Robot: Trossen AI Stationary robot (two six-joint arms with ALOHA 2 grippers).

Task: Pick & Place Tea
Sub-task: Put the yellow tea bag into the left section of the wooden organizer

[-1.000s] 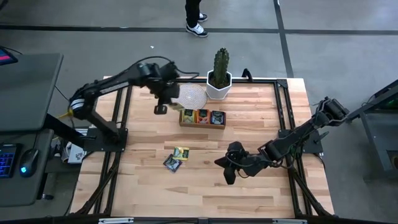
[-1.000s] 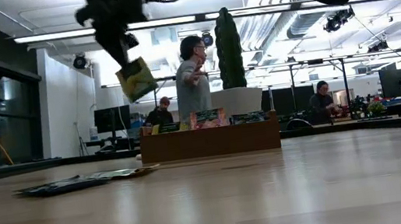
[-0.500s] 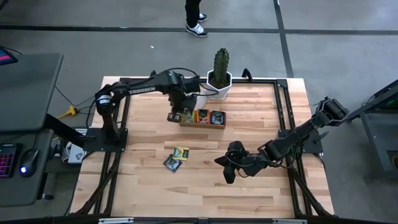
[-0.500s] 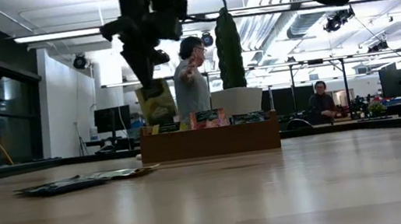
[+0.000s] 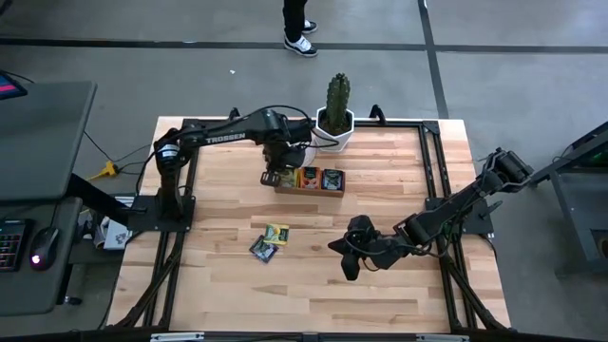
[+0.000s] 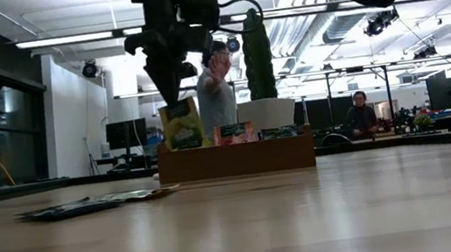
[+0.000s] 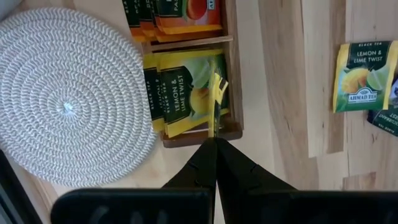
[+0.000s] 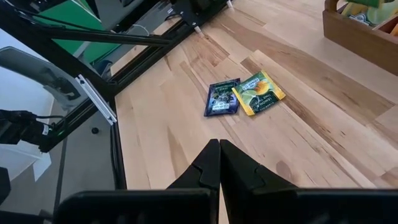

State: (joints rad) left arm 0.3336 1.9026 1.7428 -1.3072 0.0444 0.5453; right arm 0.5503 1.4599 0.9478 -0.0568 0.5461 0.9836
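Observation:
My left gripper (image 5: 273, 175) is shut on a yellow tea packet (image 6: 181, 123) over the left compartment of the brown wooden tray (image 5: 309, 191). That compartment holds more yellow packets (image 7: 180, 99); the others hold orange-red and dark ones. Two loose packets lie flat on the table in front of the tray: a yellow-green one (image 5: 276, 233) and a dark one (image 5: 263, 250). My right gripper (image 5: 347, 263) is shut and empty, high over the table to the right of them. My left gripper pinches the yellow packet's upper edge (image 7: 215, 132) between its two fingers, from above, pointing down. The packet hangs upright below the fingers, edge-on in the wrist view. Its lower edge (image 6: 184, 146) is level with the tray's rim; whether it touches the packets inside, I cannot tell.
A cactus in a white pot (image 5: 334, 119) stands right behind the tray, with a round woven coaster (image 5: 293, 147) to its left. The table's near half is bare wood. People stand in the room beyond the table.
My left gripper has gone toward the table's right edge and down, carrying the yellow packet from left of the tray to over its left compartment. The packet now hangs upright at the tray's rim. My right arm has kept still.

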